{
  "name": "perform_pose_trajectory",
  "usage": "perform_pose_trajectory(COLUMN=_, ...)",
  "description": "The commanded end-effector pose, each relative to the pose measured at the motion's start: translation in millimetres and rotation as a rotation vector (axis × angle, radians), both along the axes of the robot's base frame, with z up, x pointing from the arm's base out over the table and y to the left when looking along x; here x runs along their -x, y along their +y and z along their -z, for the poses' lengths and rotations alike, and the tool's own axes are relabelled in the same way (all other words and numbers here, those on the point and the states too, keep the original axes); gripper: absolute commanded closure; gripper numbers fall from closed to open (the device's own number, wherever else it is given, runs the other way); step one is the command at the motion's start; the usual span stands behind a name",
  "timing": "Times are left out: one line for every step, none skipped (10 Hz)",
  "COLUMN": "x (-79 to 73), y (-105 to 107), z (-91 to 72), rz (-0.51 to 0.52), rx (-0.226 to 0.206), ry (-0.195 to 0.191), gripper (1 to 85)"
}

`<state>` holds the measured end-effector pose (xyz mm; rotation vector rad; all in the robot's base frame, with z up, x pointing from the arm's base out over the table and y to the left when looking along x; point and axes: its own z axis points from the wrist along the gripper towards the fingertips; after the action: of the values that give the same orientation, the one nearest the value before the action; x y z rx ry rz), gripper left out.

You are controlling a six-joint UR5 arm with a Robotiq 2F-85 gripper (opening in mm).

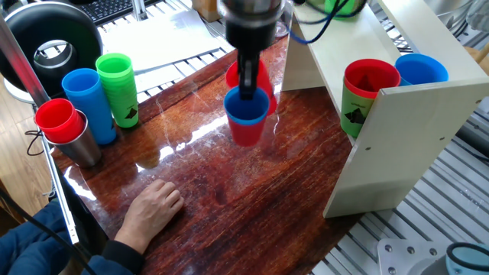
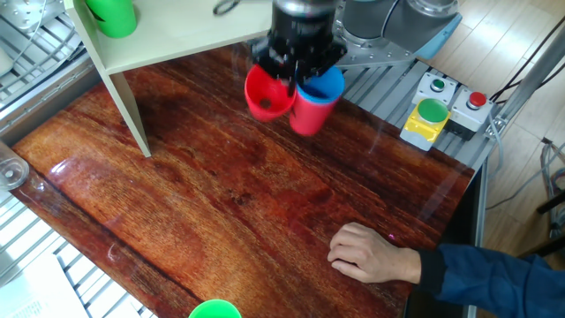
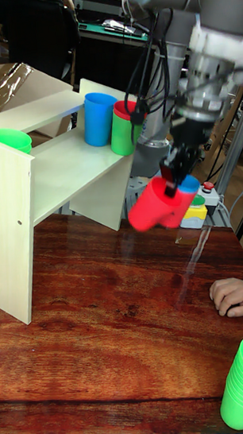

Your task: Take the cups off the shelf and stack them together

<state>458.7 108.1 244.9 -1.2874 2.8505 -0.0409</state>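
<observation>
gripper (image 1: 248,90) clamped on rim of the blue cup in red cup (image 1: 246,116), hanging under it over the table (image 1: 229,191). second red cup (image 2: 267,93) held just beside, tilted, rim toward fingers; stack there.

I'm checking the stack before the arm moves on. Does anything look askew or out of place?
Yes. The pincer holds a red cup with a blue cup nested in it, and a second red cup hangs beside it, tipped sideways above the table, not nested. The tall view shows the same tilt.
</observation>
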Motion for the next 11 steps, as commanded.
perform_pose_trajectory(x=-13.3, y=10, z=55.1, rz=-0.045, rx=-0.009, ry=0.003, gripper=84.3)
perform_pose_trajectory(x=-12.0, y=15, z=68.3, rz=-0.047, rx=-0.015, ry=0.006, gripper=84.3)
perform_pose_trajectory(x=-10.3, y=21, z=78.6, rz=-0.039, rx=-0.016, ry=0.004, gripper=84.3)
perform_pose_trajectory(x=-9.5, y=28, z=87.8, rz=-0.026, rx=-0.027, ry=-0.007, gripper=84.3)
perform_pose_trajectory(x=-7.5, y=33, z=93.7, rz=-0.026, rx=-0.038, ry=-0.007, gripper=84.3)
perform_pose_trajectory(x=-8.7, y=35, z=101.9, rz=-0.044, rx=-0.051, ry=-0.012, gripper=84.3)
perform_pose_trajectory(x=-9.5, y=35, z=111.4, rz=-0.055, rx=-0.062, ry=-0.015, gripper=84.3)
perform_pose_trajectory(x=-9.3, y=33, z=119.7, rz=-0.064, rx=-0.061, ry=-0.017, gripper=84.3)
perform_pose_trajectory(x=-5.9, y=31, z=122.8, rz=-0.065, rx=-0.05, ry=-0.012, gripper=84.3)
perform_pose_trajectory(x=-4.2, y=32, z=124.1, rz=-0.064, rx=-0.047, ry=-0.012, gripper=84.3)
perform_pose_trajectory(x=-4.5, y=31, z=124.0, rz=-0.064, rx=-0.044, ry=-0.013, gripper=84.3)
